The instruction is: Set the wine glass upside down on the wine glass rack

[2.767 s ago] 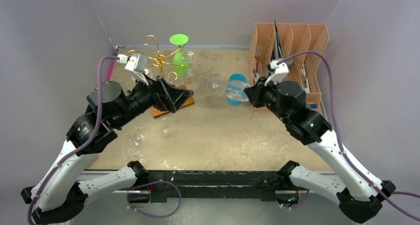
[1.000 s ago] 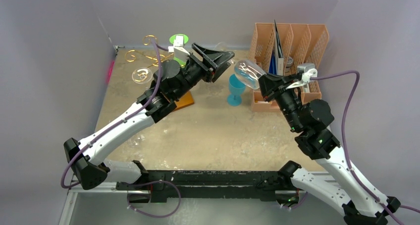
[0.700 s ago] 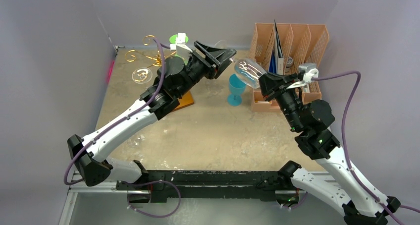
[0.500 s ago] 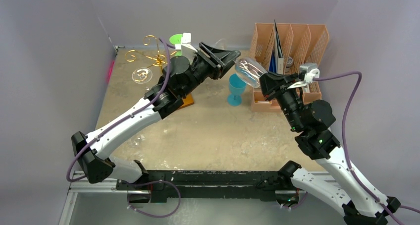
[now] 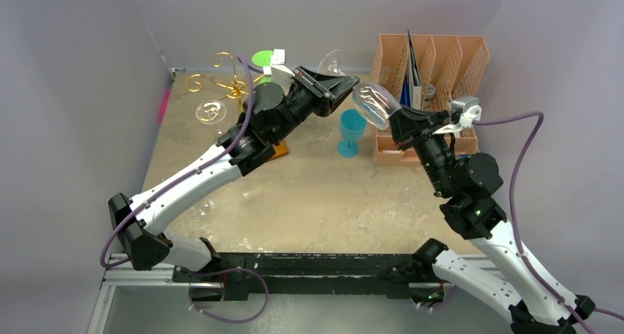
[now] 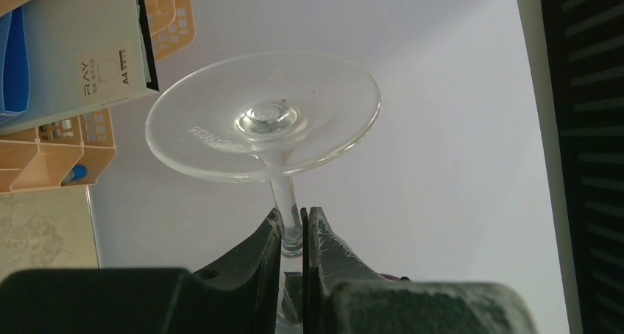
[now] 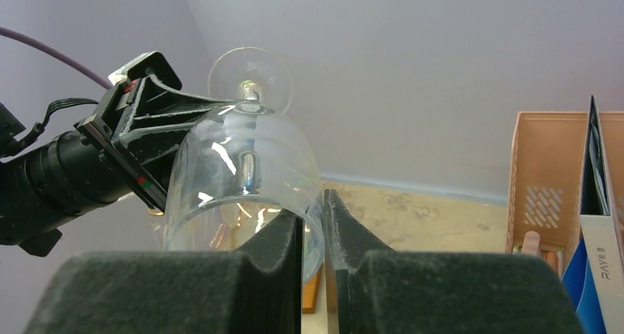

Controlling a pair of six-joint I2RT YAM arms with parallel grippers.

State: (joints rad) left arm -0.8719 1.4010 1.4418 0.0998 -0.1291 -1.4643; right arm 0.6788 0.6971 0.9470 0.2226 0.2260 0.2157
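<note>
Plain lilac-grey walls close in a mottled beige counter (image 5: pixel 309 194). Above it, in the air, the clear wine glass (image 5: pixel 371 102) lies tilted, its foot higher and toward the back wall, its bowl lower and toward the right arm. The right end effector (image 7: pixel 313 205) is nearly closed and pinches the rim of the bowl. The left end effector (image 6: pixel 294 220) stood wide open around the stem a second ago; now its fingers are pressed on the stem near the bowl.

So both arms hold the glass at once. I judge this as a handover: the right one can probably let go, and the left can carry the glass by the stem to the wine glass rack (image 5: pixel 229 84), which stands behind the left arm at the back left.

I count at least two clear glasses, one green glass (image 5: pixel 265 58) at the rack, one blue goblet (image 5: pixel 352 132) upright on the counter, one orange file organiser (image 5: pixel 434 62) and two arms.
</note>
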